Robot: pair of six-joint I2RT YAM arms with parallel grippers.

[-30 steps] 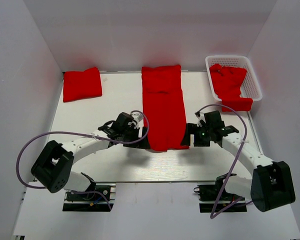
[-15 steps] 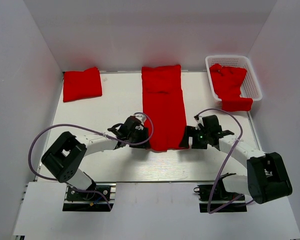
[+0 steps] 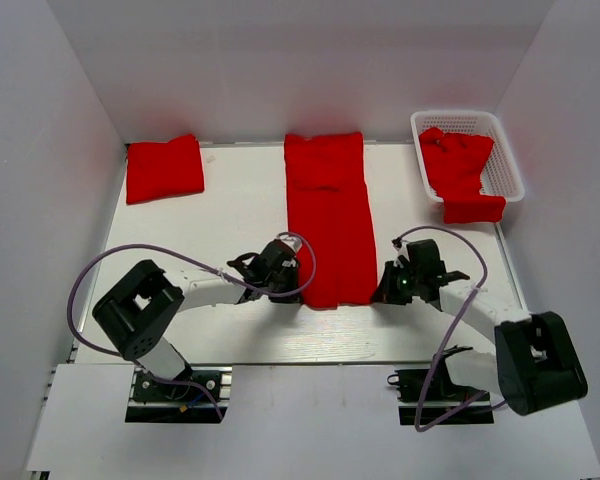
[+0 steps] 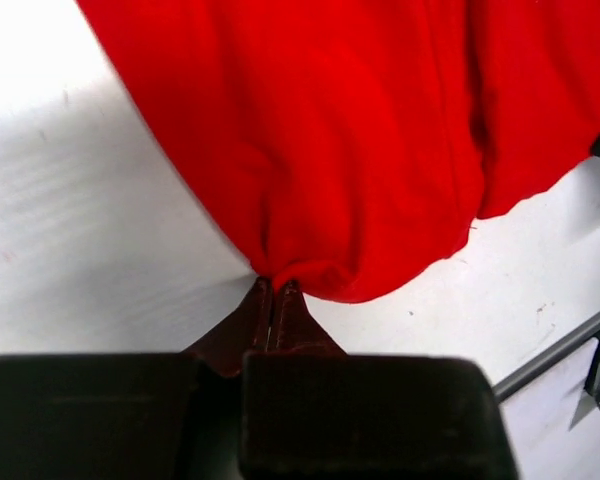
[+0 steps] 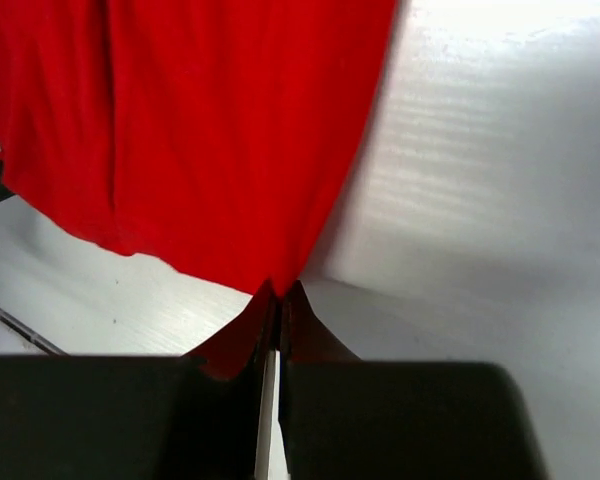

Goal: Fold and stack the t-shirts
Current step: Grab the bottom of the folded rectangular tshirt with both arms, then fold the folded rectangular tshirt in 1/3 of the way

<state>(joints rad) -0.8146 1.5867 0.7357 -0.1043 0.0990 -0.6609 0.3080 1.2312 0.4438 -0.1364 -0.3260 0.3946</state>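
A long red t-shirt (image 3: pixel 327 215), folded into a narrow strip, lies down the middle of the table. My left gripper (image 3: pixel 298 290) is shut on its near left corner (image 4: pixel 280 262), the cloth pinched between the fingertips. At the near right corner (image 5: pixel 270 265) my right gripper (image 3: pixel 380 290) is shut on the hem in the same way. A folded red t-shirt (image 3: pixel 164 168) rests at the back left. Another red t-shirt (image 3: pixel 458 172) lies crumpled in the white basket (image 3: pixel 508 165) and hangs over its front rim.
White walls enclose the table on the left, back and right. The table's near edge (image 3: pixel 310 362) runs just behind both arm bases. Purple cables (image 3: pixel 110 275) loop beside each arm.
Both grippers moved in to the near corners of the middle shirt and shut on the cloth. The shirt's near hem has bunched slightly.
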